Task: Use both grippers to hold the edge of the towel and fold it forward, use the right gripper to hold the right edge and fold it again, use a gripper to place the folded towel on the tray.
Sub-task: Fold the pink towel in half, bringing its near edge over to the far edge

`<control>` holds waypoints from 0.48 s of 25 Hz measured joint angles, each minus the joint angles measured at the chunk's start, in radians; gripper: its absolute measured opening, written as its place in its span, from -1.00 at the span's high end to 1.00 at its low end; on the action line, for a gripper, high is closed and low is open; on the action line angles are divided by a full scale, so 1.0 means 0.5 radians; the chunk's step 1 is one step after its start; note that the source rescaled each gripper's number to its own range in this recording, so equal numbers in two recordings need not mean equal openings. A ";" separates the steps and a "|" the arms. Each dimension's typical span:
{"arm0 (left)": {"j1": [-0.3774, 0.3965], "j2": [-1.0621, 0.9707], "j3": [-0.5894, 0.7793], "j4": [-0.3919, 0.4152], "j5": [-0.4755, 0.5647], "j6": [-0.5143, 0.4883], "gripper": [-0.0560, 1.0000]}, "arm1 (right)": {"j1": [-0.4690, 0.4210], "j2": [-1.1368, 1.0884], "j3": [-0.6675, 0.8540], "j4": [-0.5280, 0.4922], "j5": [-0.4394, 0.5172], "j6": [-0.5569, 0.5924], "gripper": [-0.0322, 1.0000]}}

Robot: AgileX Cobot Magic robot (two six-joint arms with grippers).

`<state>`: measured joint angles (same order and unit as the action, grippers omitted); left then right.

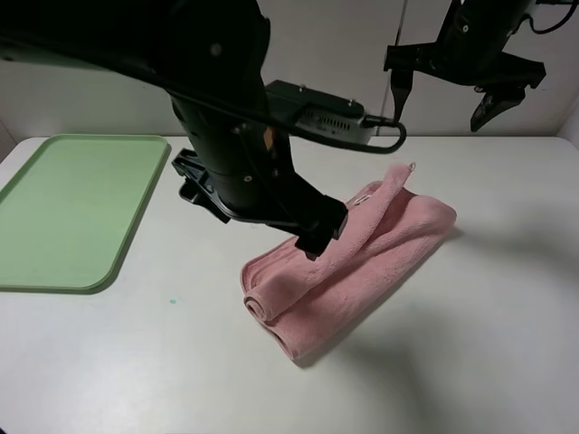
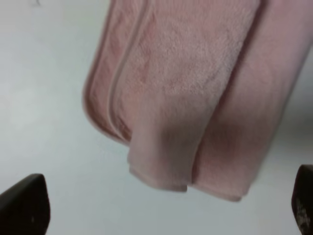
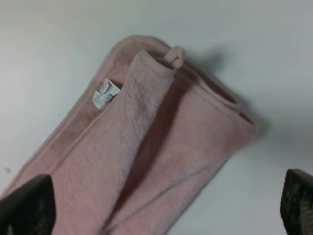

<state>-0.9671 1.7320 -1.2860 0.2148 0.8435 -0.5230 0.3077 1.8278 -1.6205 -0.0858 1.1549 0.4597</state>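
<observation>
Left wrist view shows the left gripper (image 2: 164, 200) wide open, empty, towel (image 2: 186, 88) under it; best pinch all layers together.

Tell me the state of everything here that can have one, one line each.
tray: empty, flat on the table
towel: loosely folded, on the table, off the tray
left gripper: open, well above the towel
right gripper: open, high up, holding nothing
</observation>
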 joint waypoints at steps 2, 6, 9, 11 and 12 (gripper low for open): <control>0.000 -0.075 0.000 0.033 0.043 0.000 -1.00 | 0.000 -0.056 -0.002 -0.018 0.047 -0.062 -1.00; 0.000 -0.220 0.013 0.112 0.109 -0.006 -1.00 | 0.000 -0.150 -0.003 -0.044 0.111 -0.171 -1.00; 0.000 -0.349 0.091 0.158 0.123 -0.016 -1.00 | 0.000 -0.230 -0.003 -0.055 0.113 -0.214 -1.00; 0.000 -0.462 0.167 0.168 0.126 -0.020 -1.00 | 0.000 -0.281 -0.003 -0.055 0.115 -0.254 -1.00; 0.000 -0.527 0.214 0.178 0.126 -0.022 -1.00 | 0.000 -0.308 -0.003 -0.055 0.115 -0.284 -1.00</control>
<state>-0.9671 1.4684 -1.1789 0.3037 0.9067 -0.5340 0.3077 1.6737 -1.6222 -0.1134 1.2124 0.3179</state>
